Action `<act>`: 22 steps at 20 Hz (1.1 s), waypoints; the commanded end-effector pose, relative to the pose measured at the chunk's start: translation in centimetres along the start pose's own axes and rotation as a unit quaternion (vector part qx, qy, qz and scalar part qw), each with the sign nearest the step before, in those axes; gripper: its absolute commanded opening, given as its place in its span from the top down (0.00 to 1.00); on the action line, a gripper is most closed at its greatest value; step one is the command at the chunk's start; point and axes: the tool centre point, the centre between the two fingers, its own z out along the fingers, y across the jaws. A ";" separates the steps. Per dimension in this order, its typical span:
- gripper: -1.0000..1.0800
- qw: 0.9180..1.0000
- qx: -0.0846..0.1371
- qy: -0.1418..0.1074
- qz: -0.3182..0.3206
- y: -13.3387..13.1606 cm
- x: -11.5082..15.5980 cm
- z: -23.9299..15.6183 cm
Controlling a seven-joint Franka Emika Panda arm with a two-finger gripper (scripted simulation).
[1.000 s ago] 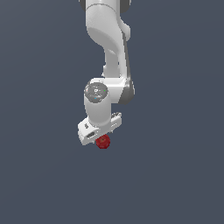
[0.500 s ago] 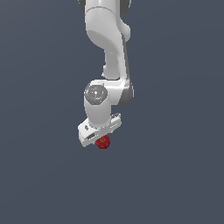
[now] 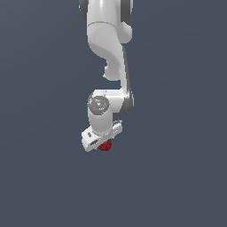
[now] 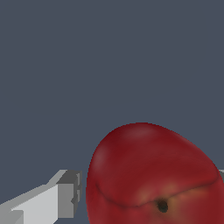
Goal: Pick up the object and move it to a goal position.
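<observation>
Only one arm [image 3: 108,53] and one fruit [image 3: 105,146] show against a plain dark grey-blue background, with no container anywhere in view. From the exterior view the white arm reaches down from the top edge, its wrist turned so that the white hand block sits tilted, lower on the exterior view's left. Tucked just under that block is the fruit, a small dark red roundish lump, narrower than the block above it.

Up close in the wrist view, the fruit [image 4: 153,175] fills much of the picture: deep red skin, a faint yellowish patch, a curved crease and a small dark pit near it. Two fingers can be counted: one grey finger [image 4: 70,194] stands just off one side of the fruit, and only a sliver of the other shows at the opposite side, by the picture's edge. So the fingers [image 4: 148,192] are not yet pinching the fruit between them.
</observation>
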 end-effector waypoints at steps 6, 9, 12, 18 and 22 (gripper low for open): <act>1.00 1.000 -0.001 0.001 0.000 0.1 0.1 0.3; 1.00 1.000 -0.001 0.001 0.000 0.1 0.1 0.3; 1.00 1.000 -0.001 0.001 0.000 0.1 0.1 0.3; 1.00 1.000 -0.001 0.000 0.000 0.0 0.0 0.0; 1.00 1.000 -0.001 0.000 0.000 -0.5 -0.1 -1.0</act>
